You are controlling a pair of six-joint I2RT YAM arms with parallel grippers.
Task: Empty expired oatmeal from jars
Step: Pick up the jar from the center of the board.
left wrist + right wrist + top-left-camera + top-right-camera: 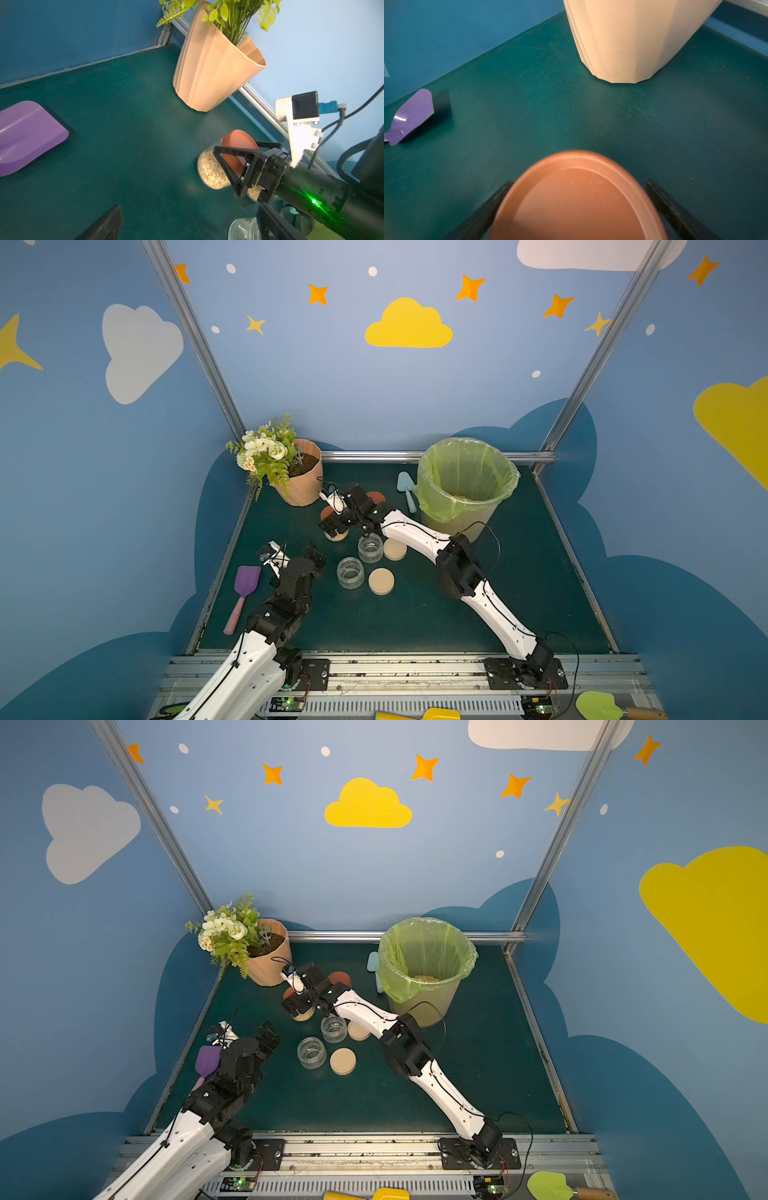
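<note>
Near the flowerpot stands a jar (336, 534) full of oatmeal (209, 172) with a rust-red lid (579, 199). My right gripper (579, 182) is open, its jaws astride that lid with a slim gap on one side. A second oatmeal jar (256, 191) sits mostly hidden behind the gripper, and its red lid (376, 497) peeks out past the arm. Two empty clear jars (370, 548) (350, 572) stand mid-table beside their beige lids (395, 549) (381, 580). My left gripper (189, 207) is open over bare mat at the left, holding nothing.
A beige bin (457, 526) with a green liner stands back right, some oatmeal (426, 978) in its bottom. The peach flowerpot (303, 485) is back left. A purple scoop (245, 585) lies by the left wall, a light blue one (407, 489) beside the bin.
</note>
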